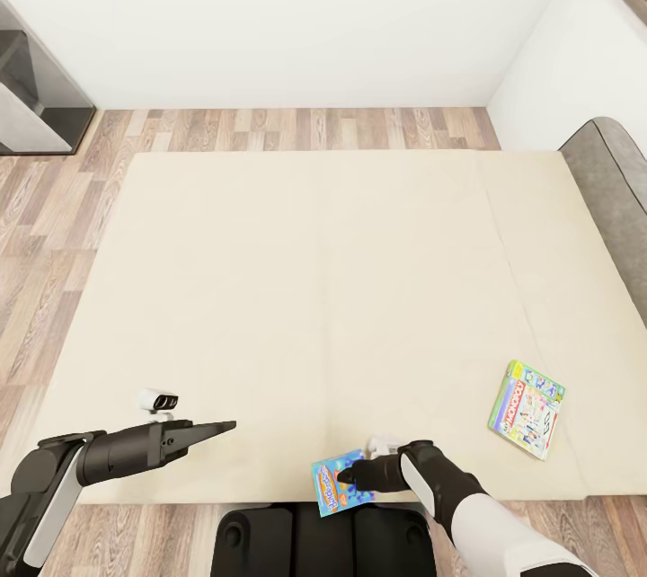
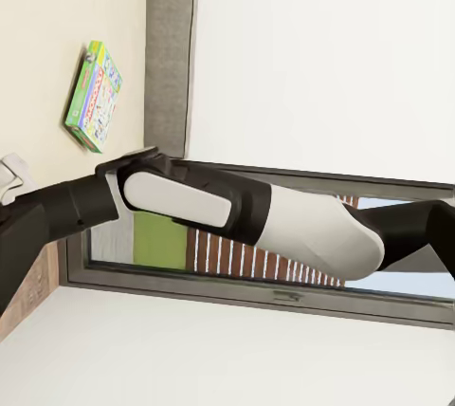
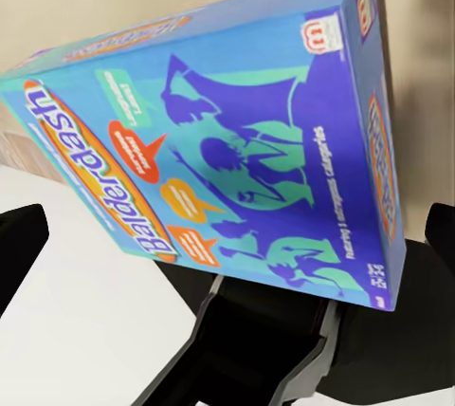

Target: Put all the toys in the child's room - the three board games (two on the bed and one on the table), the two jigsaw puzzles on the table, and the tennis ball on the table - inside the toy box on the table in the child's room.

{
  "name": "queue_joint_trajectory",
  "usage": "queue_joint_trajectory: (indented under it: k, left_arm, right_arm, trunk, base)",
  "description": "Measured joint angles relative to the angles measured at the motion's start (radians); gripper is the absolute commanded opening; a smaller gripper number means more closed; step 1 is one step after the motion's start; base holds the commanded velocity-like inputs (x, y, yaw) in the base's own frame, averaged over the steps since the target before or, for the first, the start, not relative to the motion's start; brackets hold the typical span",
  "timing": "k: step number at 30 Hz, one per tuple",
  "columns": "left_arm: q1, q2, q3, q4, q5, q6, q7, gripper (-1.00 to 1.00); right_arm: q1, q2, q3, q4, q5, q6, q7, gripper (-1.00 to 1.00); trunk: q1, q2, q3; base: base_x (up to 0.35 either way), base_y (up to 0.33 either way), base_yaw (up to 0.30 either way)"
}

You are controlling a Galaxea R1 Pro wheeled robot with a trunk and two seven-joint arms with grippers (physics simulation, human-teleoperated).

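Observation:
A blue board game (image 1: 334, 489) lies at the near edge of the bed (image 1: 314, 289), partly overhanging it. My right gripper (image 1: 346, 474) is right at this box and open. In the right wrist view the blue board game (image 3: 237, 140) sits between the spread fingertips (image 3: 19, 249), which stand clear of its sides. A second board game (image 1: 527, 409), green-edged with a red banner, lies flat on the mattress to the right; it is also in the left wrist view (image 2: 93, 95). My left gripper (image 1: 225, 425) hovers over the bed's near left part, open and empty.
The grey headboard (image 1: 615, 190) closes off the bed's right side. Wood floor (image 1: 54, 199) runs along the left and far sides, up to a white wall. A dark cabinet (image 1: 36, 101) stands at the far left. My base (image 1: 323, 541) is against the bed's near edge.

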Motion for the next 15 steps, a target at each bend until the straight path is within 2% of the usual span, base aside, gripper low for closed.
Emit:
queue_joint_trajectory:
  k: [6,10,15]
  left_arm:
    - [0.000,0.000,0.000,0.000,0.000,0.000,0.000,1.00]
    - [0.000,0.000,-0.001,0.000,0.000,0.000,0.000,1.00]
    - [0.000,0.000,-0.001,0.000,0.000,0.000,0.000,1.00]
  right_arm:
    - [0.000,0.000,0.001,-0.005,0.001,-0.014,-0.001,1.00]
    - [0.000,-0.001,0.002,-0.001,0.002,-0.064,-0.029,1.00]
    - [0.000,-0.002,0.002,0.002,0.002,-0.082,-0.056,1.00]
  trunk:
    - [0.000,0.000,0.000]
    - [0.000,0.000,0.000]
    - [0.000,0.000,0.000]
  base:
    - [0.000,0.000,0.000]
    - [0.000,0.000,0.000]
    - [0.000,0.000,0.000]
